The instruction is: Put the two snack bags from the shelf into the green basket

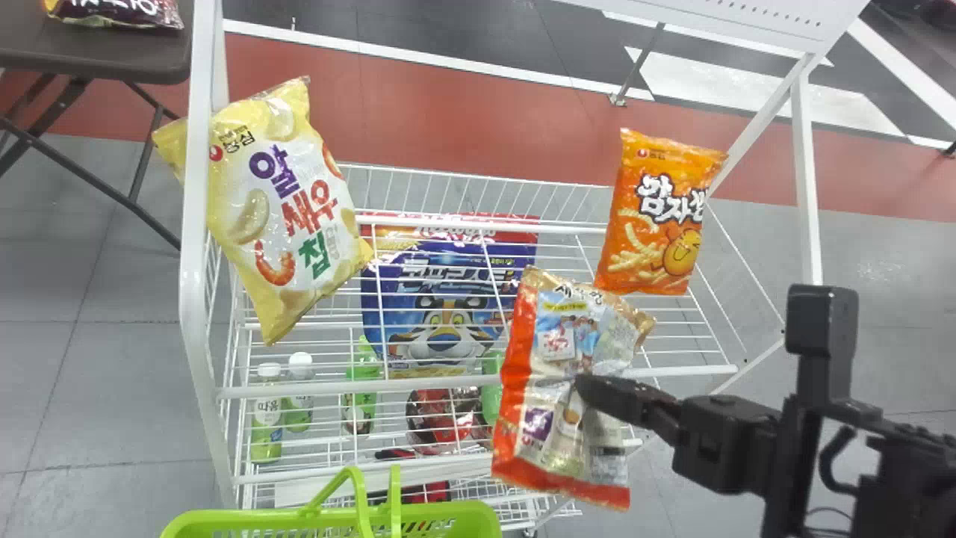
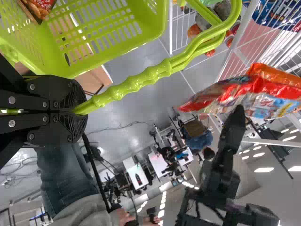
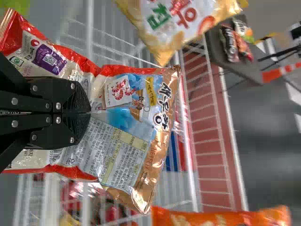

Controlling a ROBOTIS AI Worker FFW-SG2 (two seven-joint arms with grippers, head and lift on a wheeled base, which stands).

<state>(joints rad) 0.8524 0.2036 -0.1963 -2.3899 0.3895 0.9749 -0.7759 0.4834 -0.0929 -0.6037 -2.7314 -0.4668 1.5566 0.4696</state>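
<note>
Creased snack bag (image 1: 554,396) pinched midair

The right gripper (image 1: 586,387) holds a red-edged snack bag (image 1: 556,329) before the white wire rack (image 1: 191,284) — the green basket (image 1: 455,514) is at the bottom edge, left of the bag. Higher, a yellow bag (image 1: 280,202) tilts on the left, an orange bag (image 1: 657,217) on the right — a blue tiger pack (image 1: 448,299) between them

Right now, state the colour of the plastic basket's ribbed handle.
The ribbed handle is lime green, clearest in the left wrist view.
</note>
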